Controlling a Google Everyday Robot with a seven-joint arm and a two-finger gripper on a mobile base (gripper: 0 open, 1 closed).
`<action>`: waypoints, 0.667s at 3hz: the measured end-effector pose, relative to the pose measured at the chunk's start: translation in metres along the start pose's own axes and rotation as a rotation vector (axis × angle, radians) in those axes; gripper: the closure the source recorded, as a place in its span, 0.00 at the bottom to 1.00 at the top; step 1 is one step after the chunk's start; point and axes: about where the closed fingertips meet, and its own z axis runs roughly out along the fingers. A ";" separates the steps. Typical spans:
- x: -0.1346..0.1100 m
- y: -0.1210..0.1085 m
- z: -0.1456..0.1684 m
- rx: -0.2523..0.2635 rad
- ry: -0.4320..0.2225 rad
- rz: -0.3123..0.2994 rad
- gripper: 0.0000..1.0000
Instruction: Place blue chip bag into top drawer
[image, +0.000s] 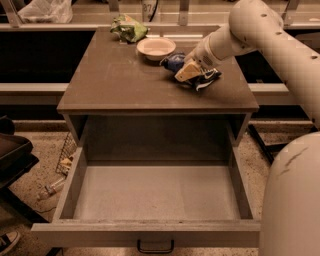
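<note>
The blue chip bag (173, 61) lies on the cabinet top at the back right, just right of the white bowl (156, 48). My gripper (190, 72) is down on the bag's middle, covering it. A dark crumpled end of the bag shows to the right of the gripper. The top drawer (150, 233) is pulled fully out below the cabinet top. Its inside is bare and its dark handle (155, 246) is at the front centre.
A green wrinkled bag (128, 27) lies at the back left of the cabinet top (115, 85). My white arm (280, 45) reaches in from the right and fills the right edge. Clutter and a wire basket (65, 157) lie on the floor at the left.
</note>
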 end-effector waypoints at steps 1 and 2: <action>0.002 0.003 0.010 -0.018 0.011 0.011 0.70; 0.002 0.004 0.014 -0.024 0.011 0.010 0.99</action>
